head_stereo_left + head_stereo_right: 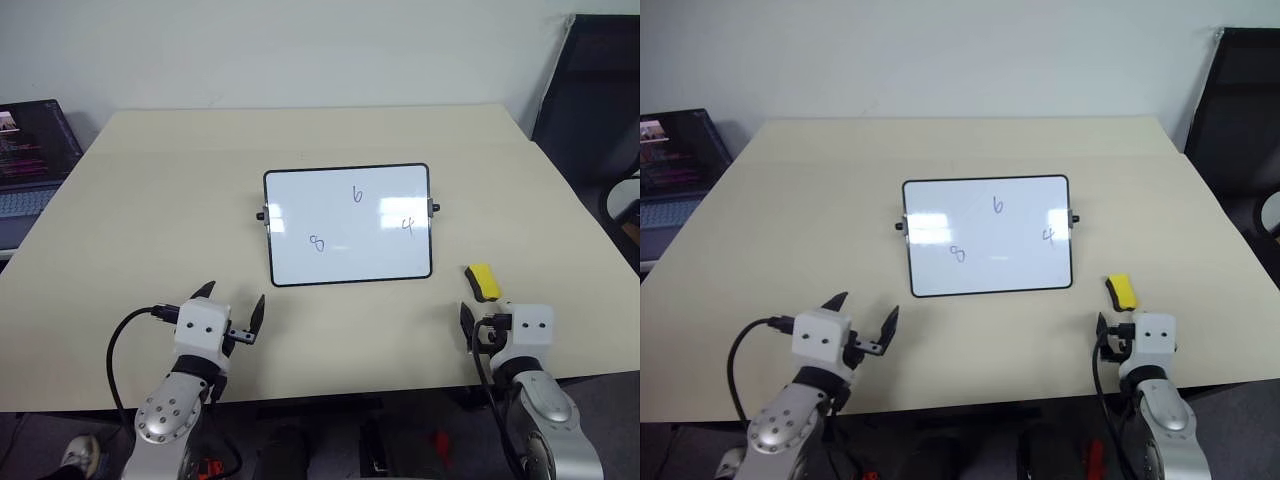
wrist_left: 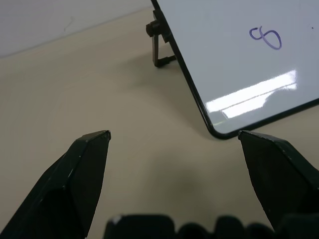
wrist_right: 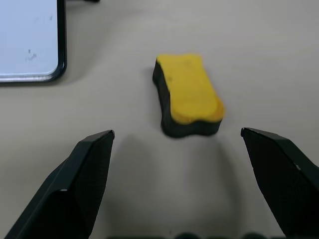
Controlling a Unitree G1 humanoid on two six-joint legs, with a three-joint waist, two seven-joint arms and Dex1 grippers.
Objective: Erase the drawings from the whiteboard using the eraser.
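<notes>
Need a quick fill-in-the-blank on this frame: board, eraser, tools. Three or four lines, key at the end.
1. The whiteboard bears three digits: 6, 4 and ____.
2. The yellow eraser lies on the table, just ahead of the ____ tool.
3. The fingers of the left tool stand ____, holding nothing.
4. At the table's far left edge sits a ____ with a lit screen.

Missing words: 8; right; open; laptop
</notes>
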